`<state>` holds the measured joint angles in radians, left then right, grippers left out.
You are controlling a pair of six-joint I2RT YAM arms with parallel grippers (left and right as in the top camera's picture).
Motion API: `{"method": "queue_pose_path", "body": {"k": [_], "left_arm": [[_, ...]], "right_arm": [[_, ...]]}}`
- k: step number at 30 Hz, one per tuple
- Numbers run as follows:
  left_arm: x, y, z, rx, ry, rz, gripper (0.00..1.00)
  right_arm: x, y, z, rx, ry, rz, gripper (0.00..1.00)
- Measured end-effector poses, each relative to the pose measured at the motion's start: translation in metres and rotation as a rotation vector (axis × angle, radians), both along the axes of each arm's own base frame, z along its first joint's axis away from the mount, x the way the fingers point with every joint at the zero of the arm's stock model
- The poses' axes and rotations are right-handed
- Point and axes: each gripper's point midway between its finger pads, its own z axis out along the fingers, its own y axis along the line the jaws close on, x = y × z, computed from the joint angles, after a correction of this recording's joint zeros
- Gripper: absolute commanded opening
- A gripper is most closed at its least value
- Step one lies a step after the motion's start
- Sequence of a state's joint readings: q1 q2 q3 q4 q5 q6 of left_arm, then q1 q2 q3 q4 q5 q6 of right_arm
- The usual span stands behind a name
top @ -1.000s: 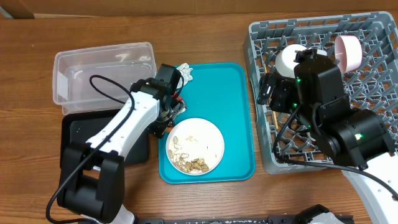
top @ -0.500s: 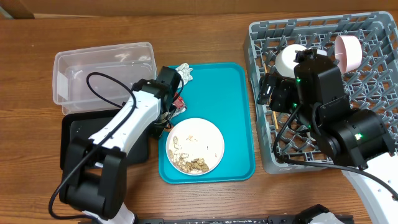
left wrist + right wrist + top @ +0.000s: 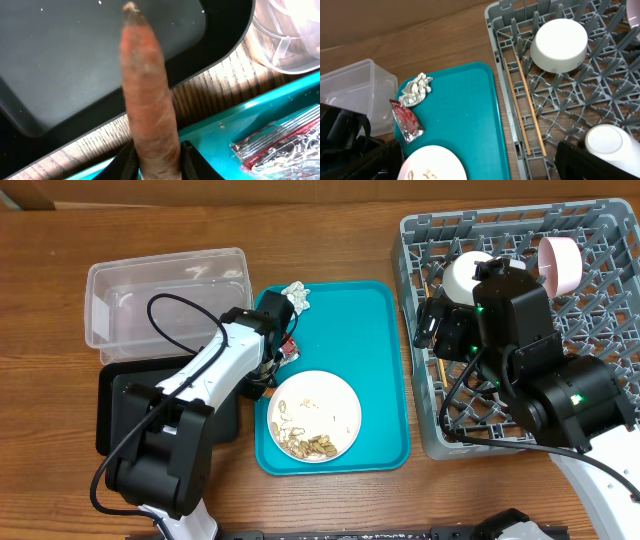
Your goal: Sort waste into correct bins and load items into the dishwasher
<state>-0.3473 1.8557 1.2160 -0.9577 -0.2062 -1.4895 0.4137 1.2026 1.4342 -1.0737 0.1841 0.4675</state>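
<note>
Left gripper (image 3: 154, 167) clamps the orange carrot-like piece (image 3: 148, 100).
Carrot tip lies over the black tray (image 3: 60, 60). Right gripper (image 3: 477, 159) stands wide and empty above the dish rack (image 3: 600, 100).

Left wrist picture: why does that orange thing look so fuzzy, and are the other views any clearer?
In the left wrist view the carrot piece sits very near the lens, so it looks soft, and the red packet glints with glare; the overhead view is evenly lit and sharp; the right wrist view shows the chopsticks crisply.
</note>
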Motion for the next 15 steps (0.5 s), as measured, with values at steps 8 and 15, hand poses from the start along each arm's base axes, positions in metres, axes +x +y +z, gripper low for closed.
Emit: {"method": "queue_pose_path", "body": {"k": [8,15], "left_arm": [[-0.008,0.003,0.007,0.017,0.054,-0.067,0.18],[-0.006,0.010,0.051,0.048,0.008,-0.107,0.33]], "right_arm": [[0.000,0.000,0.000,0.000,0.000,0.000,1.00],[0.000,0.000,0.000,0.000,0.000,0.000,1.00]]}}
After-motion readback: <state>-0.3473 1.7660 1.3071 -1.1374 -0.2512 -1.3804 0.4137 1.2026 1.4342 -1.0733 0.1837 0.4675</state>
